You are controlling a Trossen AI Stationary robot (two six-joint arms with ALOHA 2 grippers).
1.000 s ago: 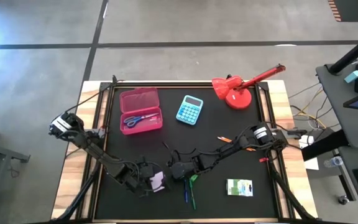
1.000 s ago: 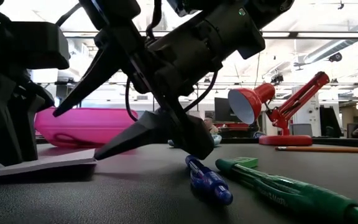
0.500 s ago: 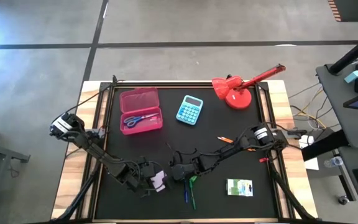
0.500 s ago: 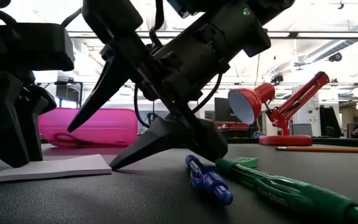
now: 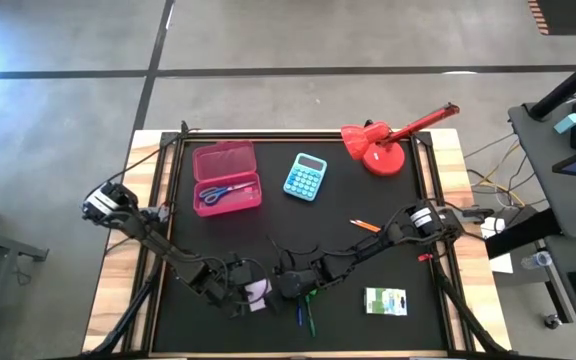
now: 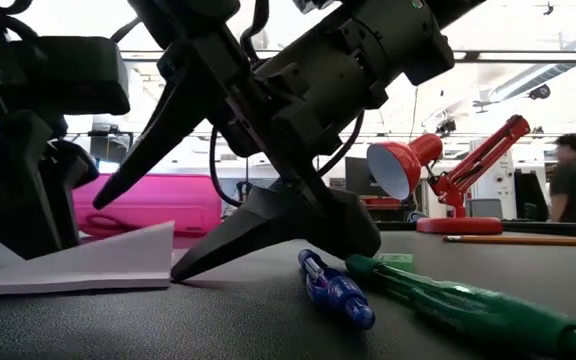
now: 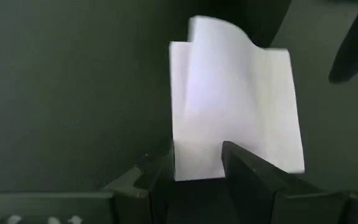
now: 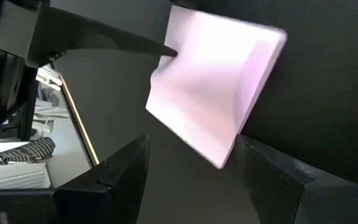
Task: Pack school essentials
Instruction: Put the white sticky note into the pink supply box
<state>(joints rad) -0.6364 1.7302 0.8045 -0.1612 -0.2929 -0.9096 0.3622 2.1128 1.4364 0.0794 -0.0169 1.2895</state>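
Writing: pale print runs along the green pen (image 6: pixel 468 305) in the low view, too blurred to read; the white-green packet (image 5: pixel 385 300) carries print too small to read.
Worktop (image 5: pixel 368 255): a black mat inside a wooden border, on a grey concrete floor crossed by dark lines.
Room: in the low view, an open hall with ceiling lights and monitors; a person (image 6: pixel 575 185) in a dark top stands far back on the right.
Left pincer (image 5: pixel 250 293): low at the near edge, fingers parted at the edge of the note pad (image 5: pixel 256 292), one side of which lifts off the mat.
Right pincer (image 5: pixel 280 286): fingers spread wide, one tip down just beside the note pad, holding nothing.
Pens: the blue pen (image 6: pixel 336 290) and green pen lie side by side just beside the right pincer.
Pencil (image 5: pixel 359 224): mid-mat, apart from the rest.
Scissors (image 5: pixel 226 191): inside the pink box (image 5: pixel 226 177).
Other: a blue calculator (image 5: pixel 306 176) and a red lamp (image 5: pixel 383 138) at the far side.
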